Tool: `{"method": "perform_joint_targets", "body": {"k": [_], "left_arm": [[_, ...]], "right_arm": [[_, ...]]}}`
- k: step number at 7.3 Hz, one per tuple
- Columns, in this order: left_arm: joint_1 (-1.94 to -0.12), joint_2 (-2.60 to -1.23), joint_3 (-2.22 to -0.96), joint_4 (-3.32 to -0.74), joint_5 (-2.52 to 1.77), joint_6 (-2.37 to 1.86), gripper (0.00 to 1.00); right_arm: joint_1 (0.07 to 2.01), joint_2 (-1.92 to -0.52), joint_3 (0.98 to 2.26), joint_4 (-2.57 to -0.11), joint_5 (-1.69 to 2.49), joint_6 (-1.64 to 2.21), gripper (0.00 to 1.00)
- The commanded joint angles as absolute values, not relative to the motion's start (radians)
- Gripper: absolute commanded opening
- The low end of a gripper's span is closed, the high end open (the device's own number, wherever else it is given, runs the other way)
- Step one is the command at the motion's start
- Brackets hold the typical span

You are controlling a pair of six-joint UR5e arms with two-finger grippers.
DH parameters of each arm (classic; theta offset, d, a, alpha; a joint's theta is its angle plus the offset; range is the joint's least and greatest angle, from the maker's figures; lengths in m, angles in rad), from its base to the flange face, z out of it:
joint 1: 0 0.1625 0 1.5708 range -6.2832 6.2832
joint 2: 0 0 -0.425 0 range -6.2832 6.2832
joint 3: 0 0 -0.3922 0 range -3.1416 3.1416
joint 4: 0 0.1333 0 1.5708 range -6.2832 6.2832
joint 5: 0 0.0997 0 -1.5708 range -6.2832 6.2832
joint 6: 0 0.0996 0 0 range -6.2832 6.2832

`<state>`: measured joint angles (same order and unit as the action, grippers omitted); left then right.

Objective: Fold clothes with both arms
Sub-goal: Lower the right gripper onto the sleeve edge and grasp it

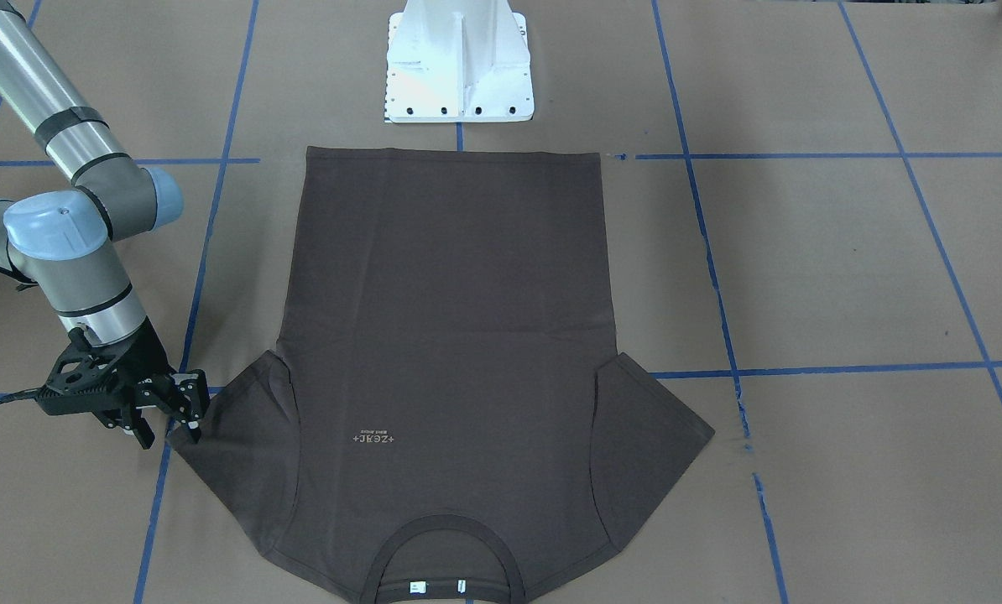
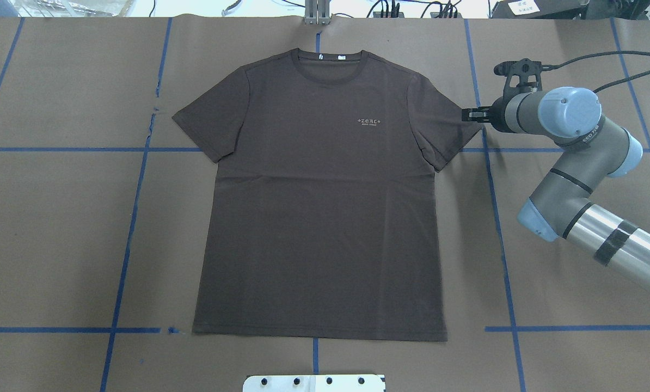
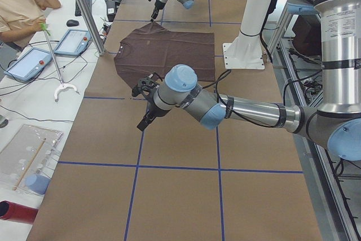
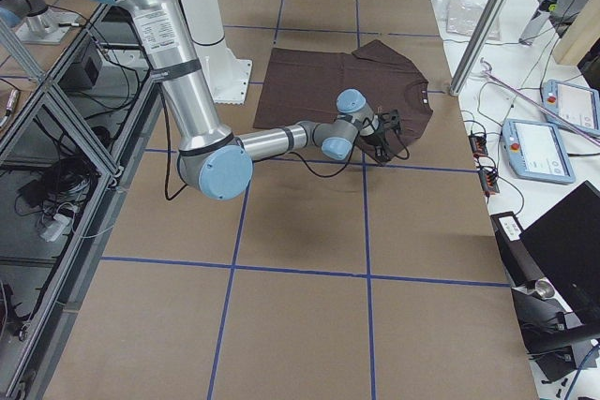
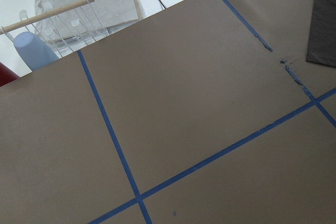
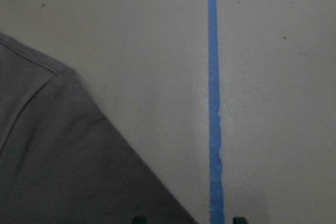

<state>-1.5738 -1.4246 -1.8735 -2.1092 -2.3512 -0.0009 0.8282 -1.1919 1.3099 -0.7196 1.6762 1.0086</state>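
The dark brown T-shirt (image 2: 319, 190) lies flat and face up on the brown paper, collar and white tags at the side far from the robot, pale logo showing. It also shows in the front view (image 1: 451, 319). My right gripper (image 2: 471, 115) hangs just above the table at the tip of the shirt's right-hand sleeve. In the front view it (image 1: 169, 429) is open, its jaws straddling the sleeve corner. The right wrist view shows the sleeve (image 6: 63, 171) reaching in between two spread fingertips (image 6: 139, 220). My left gripper (image 3: 144, 122) shows only in the exterior left view, over bare paper; I cannot tell its state.
The white pedestal base (image 1: 459, 63) stands at the shirt's hem side. Blue tape lines (image 2: 494, 179) grid the paper. An operator (image 3: 22, 9) sits beyond the table's far edge with tablets (image 3: 76, 40). A clear rack and blue cup (image 5: 34, 51) lie off the table end.
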Motion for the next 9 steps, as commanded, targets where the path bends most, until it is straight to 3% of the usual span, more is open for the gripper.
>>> {"method": "perform_joint_targets", "body": {"k": [1, 5, 6, 7, 8, 9], "left_arm": [[-1.574, -1.424, -1.873, -2.109, -2.352, 0.002, 1.00], [-1.574, -1.424, -1.873, -2.109, -2.352, 0.005, 1.00], [-1.574, -1.424, -1.873, -2.109, -2.352, 0.005, 1.00], [-1.574, -1.424, -1.873, -2.109, -2.352, 0.005, 1.00], [-1.574, -1.424, -1.871, -2.109, -2.352, 0.006, 1.00], [-1.574, -1.424, -1.871, -2.109, -2.352, 0.006, 1.00]], "right_arm": [[0.824, -1.184, 1.289, -0.718, 1.669, 1.008, 0.63], [0.816, -1.183, 1.279, -0.718, 1.654, 1.014, 0.61], [0.816, -1.178, 1.281, -0.716, 1.654, 1.019, 0.47], [0.816, -1.177, 1.279, -0.716, 1.654, 1.046, 0.17], [0.813, -1.177, 1.281, -0.716, 1.654, 1.049, 0.07], [0.807, -1.177, 1.279, -0.716, 1.651, 1.048, 0.08]]}}
